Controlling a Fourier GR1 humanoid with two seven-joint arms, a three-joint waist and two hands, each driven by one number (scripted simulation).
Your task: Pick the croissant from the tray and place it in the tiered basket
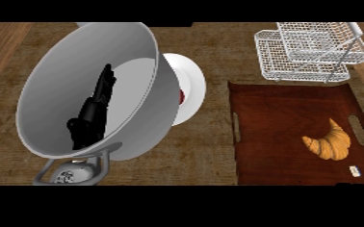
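In the head view, the left hand (91, 110) is seen with fingers straight and holding nothing, framed by a large grey bowl (142, 48), while the croissant (328, 142) lies well right of those fingers on the brown tray (277, 120), near the tiered basket (309, 53).

The table (199, 43) looks like rough, matt brown wood with visible grain. The tray (284, 110) is dark reddish wood, smoother, with a faint sheen. The croissant (329, 142) has a golden, ridged, baked crust. The tiered basket (307, 53) is thin white wire mesh. The large bowl (142, 77) looks like smooth, matt grey metal or plastic; the plate (190, 84) beside it is glossy white. The left hand (92, 110) is matt black.
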